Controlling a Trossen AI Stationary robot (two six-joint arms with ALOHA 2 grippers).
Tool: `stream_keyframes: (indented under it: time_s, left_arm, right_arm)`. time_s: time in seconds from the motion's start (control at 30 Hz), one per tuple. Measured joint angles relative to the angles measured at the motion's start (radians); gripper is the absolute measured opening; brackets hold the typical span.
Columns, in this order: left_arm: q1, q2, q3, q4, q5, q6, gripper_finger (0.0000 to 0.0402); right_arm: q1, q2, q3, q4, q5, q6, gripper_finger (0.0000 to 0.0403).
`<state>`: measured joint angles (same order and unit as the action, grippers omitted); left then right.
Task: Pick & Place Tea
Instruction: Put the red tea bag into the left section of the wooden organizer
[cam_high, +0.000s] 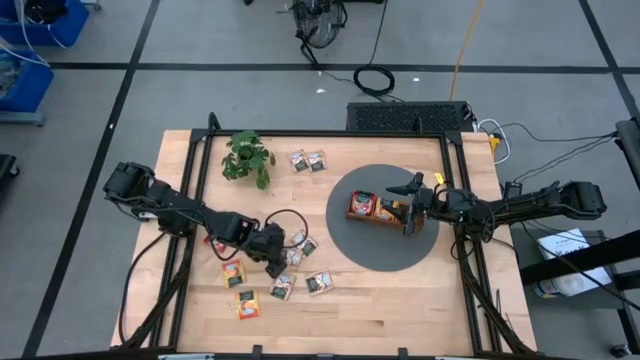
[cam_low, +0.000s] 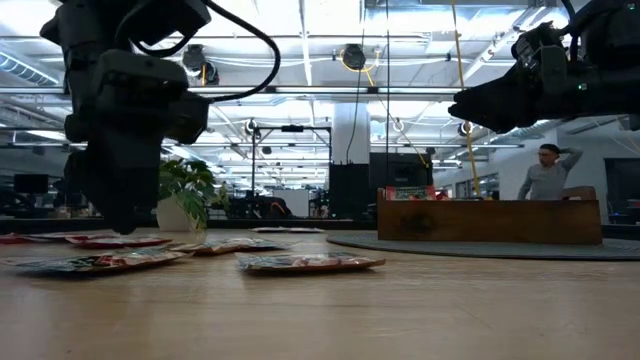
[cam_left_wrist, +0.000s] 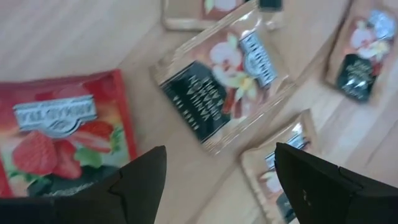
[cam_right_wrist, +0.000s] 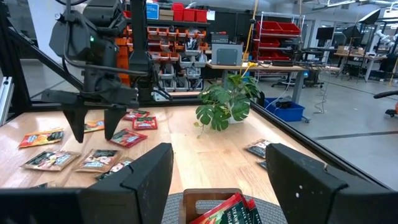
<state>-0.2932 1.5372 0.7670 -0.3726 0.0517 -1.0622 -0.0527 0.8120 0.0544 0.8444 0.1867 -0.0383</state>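
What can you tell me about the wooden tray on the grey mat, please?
The wooden tray is a long brown box with low walls, standing flat on the round grey mat at the table's right. Its left end holds red and orange tea sachets; one red sachet leans on the rim in the right wrist view. The open right gripper hovers over its right end, which the arm hides.

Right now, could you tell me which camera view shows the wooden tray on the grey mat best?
The high view: it looks straight down on the wooden tray and the red and orange sachets in it. The low view gives only its side wall, the right wrist view just one end, and the left wrist view does not show it.
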Motion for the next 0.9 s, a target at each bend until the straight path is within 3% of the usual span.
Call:
stream_keyframes:
  time_s: [0.43,0.7,0.9]
  left_arm:
    - [0.004,0.001,0.0,-0.039,-0.008,-0.034,0.0296]
    - [0.0,0.074,0.007,0.004,0.028,-0.02,0.0296]
    - [0.003,0.053,0.005,-0.06,0.038,0.0,0.0296]
  right_arm:
    - [0.0,0.0,0.0,0.0,0.0,0.0,0.0238]
    - [0.0,0.0,0.0,-0.004,0.0,-0.001,0.0238]
    - [0.0,0.0,0.0,-0.004,0.0,0.0,0.0238]
